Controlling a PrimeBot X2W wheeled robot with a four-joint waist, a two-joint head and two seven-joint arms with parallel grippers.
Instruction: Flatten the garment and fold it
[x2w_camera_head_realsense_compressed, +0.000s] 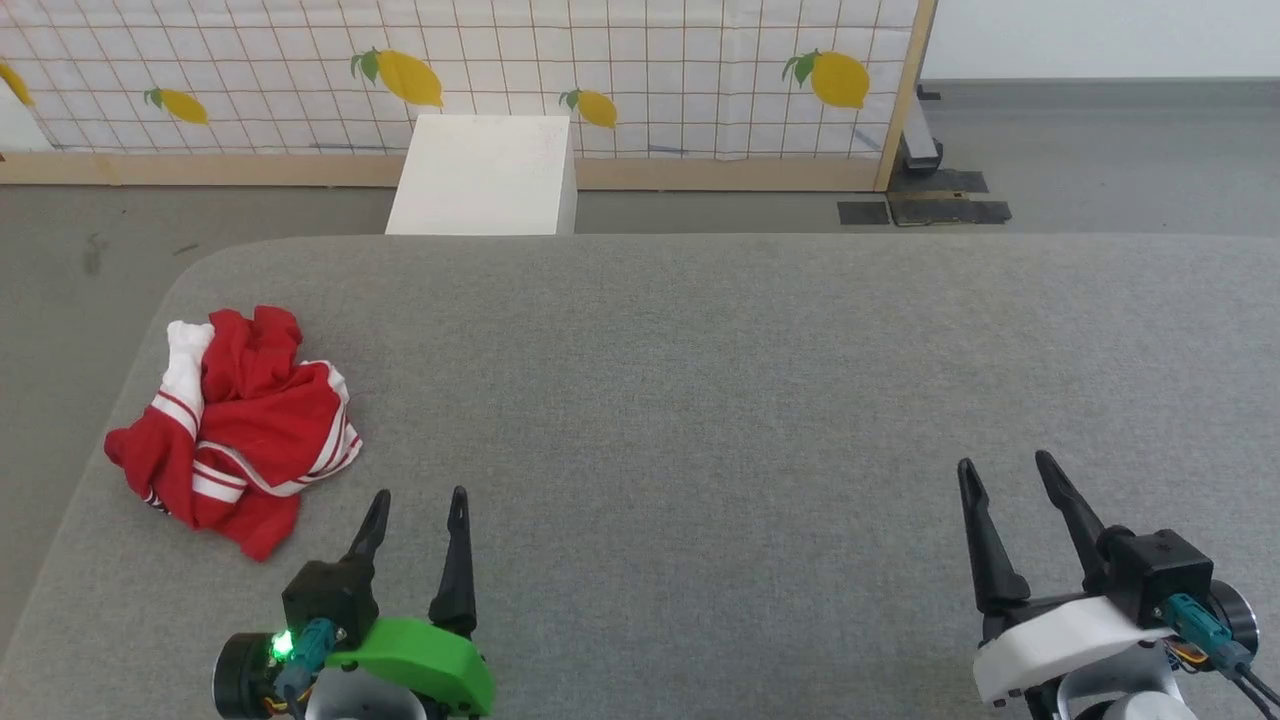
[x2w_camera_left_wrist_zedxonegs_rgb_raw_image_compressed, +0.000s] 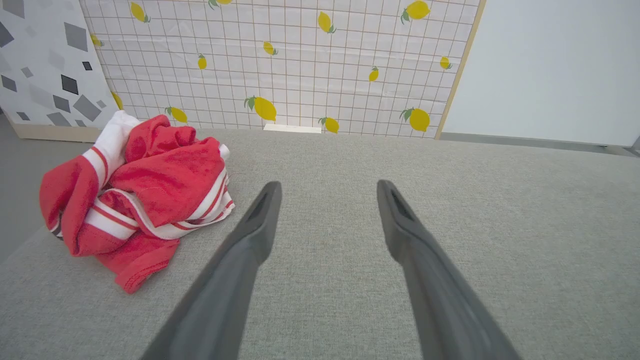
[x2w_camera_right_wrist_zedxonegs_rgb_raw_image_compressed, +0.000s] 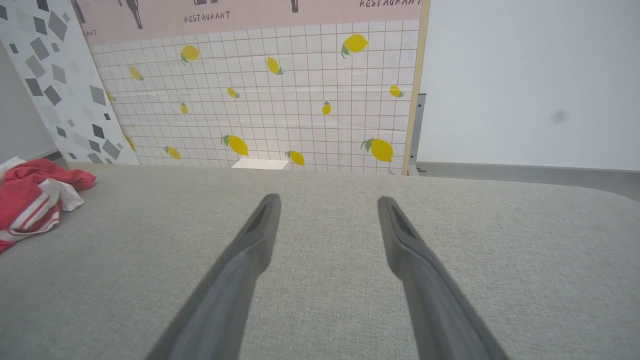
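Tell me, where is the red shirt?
In the head view the garment lies crumpled near the left edge of the grey table, just ahead and left of the left gripper, far from the right gripper.

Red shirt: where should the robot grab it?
Probably the loose red corner of the shirt poking out toward the robot. It lies flat off the crumpled heap, so the open left tool could pinch it from the near side.

We look steeply down on the grey counter (x2w_camera_head_realsense_compressed: 700, 400) from the head, while both wrist cameras skim low and forward along it toward the lemon-print panel (x2w_camera_left_wrist_zedxonegs_rgb_raw_image_compressed: 300, 60), all three sharing the crumpled garment (x2w_camera_head_realsense_compressed: 240, 420).
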